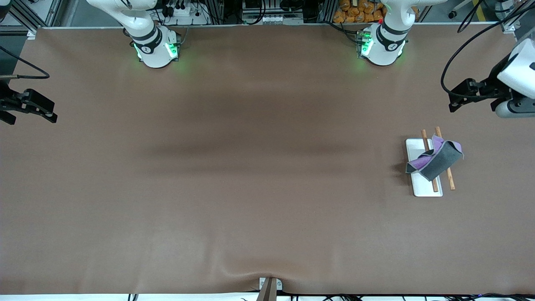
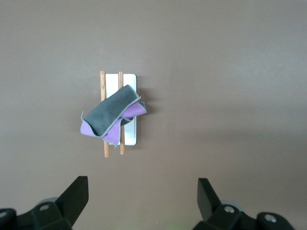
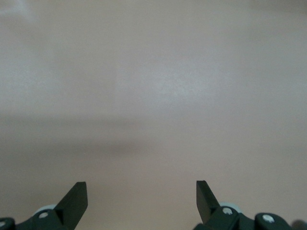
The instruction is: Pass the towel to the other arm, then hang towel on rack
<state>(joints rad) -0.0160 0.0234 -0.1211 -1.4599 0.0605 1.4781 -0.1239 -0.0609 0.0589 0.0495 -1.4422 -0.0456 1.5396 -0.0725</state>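
The towel point(image 1: 439, 161), dark grey outside and purple inside, lies draped across the two wooden rods of the rack point(image 1: 421, 187), whose white base plate sits on the table toward the left arm's end. In the left wrist view the towel point(image 2: 112, 117) crosses both rods over the rack's white plate point(image 2: 129, 80). My left gripper point(image 1: 454, 102) hangs in the air at that end of the table, apart from the rack, open and empty point(image 2: 143, 191). My right gripper point(image 1: 52, 113) waits at the right arm's end of the table, open with nothing between its fingers point(image 3: 141, 194).
A brown mat point(image 1: 250, 167) covers the whole table. Both arm bases point(image 1: 156, 48) point(image 1: 382, 46) stand along the edge farthest from the front camera. A small metal bracket point(image 1: 269, 286) sits at the nearest edge.
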